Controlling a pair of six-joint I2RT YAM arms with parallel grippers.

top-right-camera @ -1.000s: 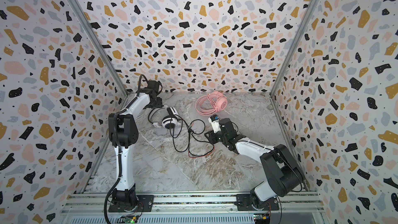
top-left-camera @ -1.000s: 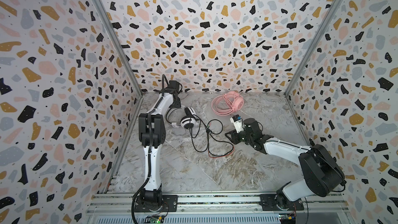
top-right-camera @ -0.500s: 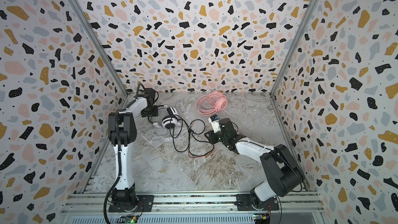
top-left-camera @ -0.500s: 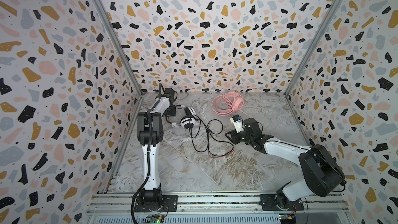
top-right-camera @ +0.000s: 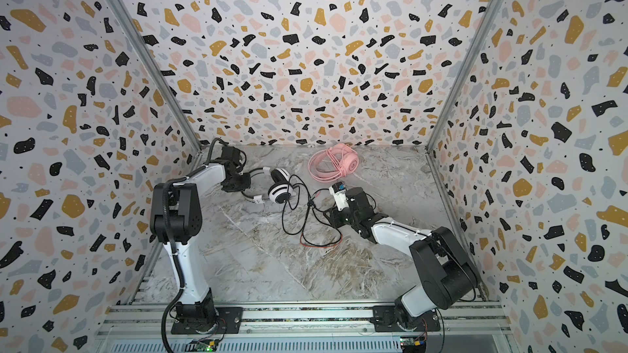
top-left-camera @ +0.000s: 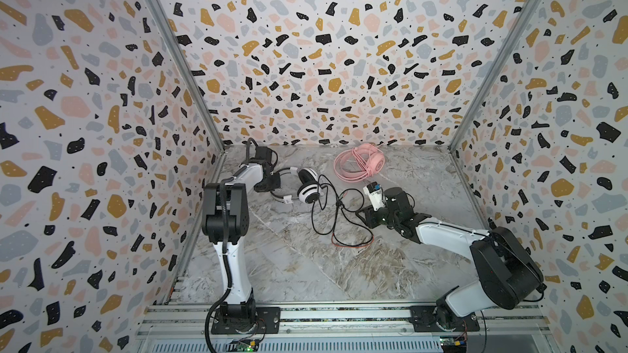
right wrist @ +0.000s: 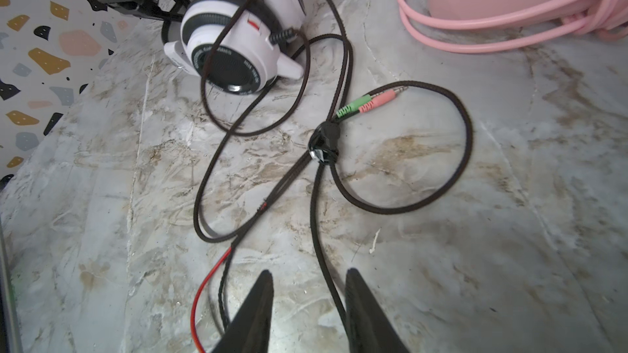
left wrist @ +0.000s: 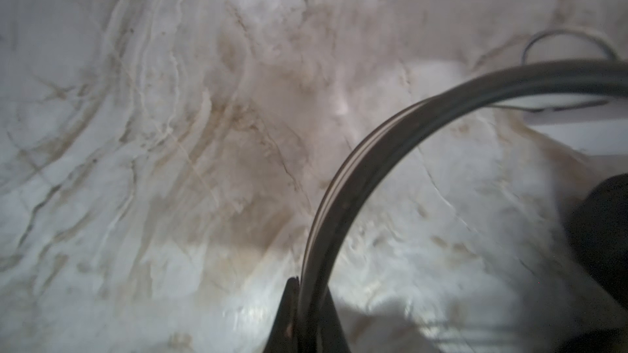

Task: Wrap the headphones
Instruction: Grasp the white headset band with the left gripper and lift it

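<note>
Black and thin, the curved headband (left wrist: 373, 151) of the white over-ear headset with black stripes (top-left-camera: 307, 187) sat clamped in the left pincer (left wrist: 307, 283), whose fingers were pressed together on it. From that pincer, the headset's ear cups lay just to the right, resting on the marbled grey counter (top-left-camera: 272, 266).

The right pincer (right wrist: 309, 272) stood partly apart and held nothing. One strand of the headset's black braided cable (right wrist: 470, 137) ran under the gap between its fingers; whether it touched them I could not tell. Just ahead of this pincer lay the glossy black inline control (right wrist: 323, 144), with the cable looped around it. Beyond that lay the green plug (right wrist: 353, 105) and the pink plug (right wrist: 377, 100), side by side. A thin red wire (right wrist: 200, 286) curved beside one finger.

The all-pink over-ear headset (top-left-camera: 360, 164) lay farther ahead, with its cable wound around it.

Counted: two headsets, two pincers, two plugs, one inline control.
</note>
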